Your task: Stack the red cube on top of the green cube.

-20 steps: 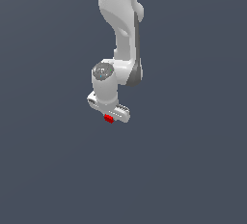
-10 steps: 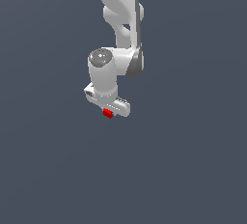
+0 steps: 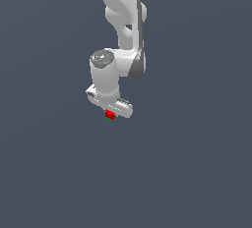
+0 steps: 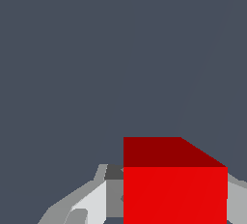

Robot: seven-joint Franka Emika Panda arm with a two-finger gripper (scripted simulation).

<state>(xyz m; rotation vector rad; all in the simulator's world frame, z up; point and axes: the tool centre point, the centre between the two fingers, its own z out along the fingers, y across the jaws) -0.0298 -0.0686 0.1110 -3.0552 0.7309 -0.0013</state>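
Observation:
The red cube [image 3: 110, 114] sits between the fingers of my white gripper [image 3: 111, 112], just below the hand in the exterior view. In the wrist view the red cube [image 4: 174, 189] fills the space between the two grey-white fingers [image 4: 89, 203], which are closed against its sides. A thin sliver of green [image 3: 108, 118] shows at the red cube's lower edge in the exterior view; I cannot tell if the two touch. The green cube does not show in the wrist view.
The surface around is a plain dark grey-blue floor [image 3: 187, 173]. The white arm [image 3: 123, 20] rises toward the top of the exterior view. No other objects show.
The wrist and the held red cube shifted slightly upward in the exterior picture a second ago. In the last half second they have hardly moved.

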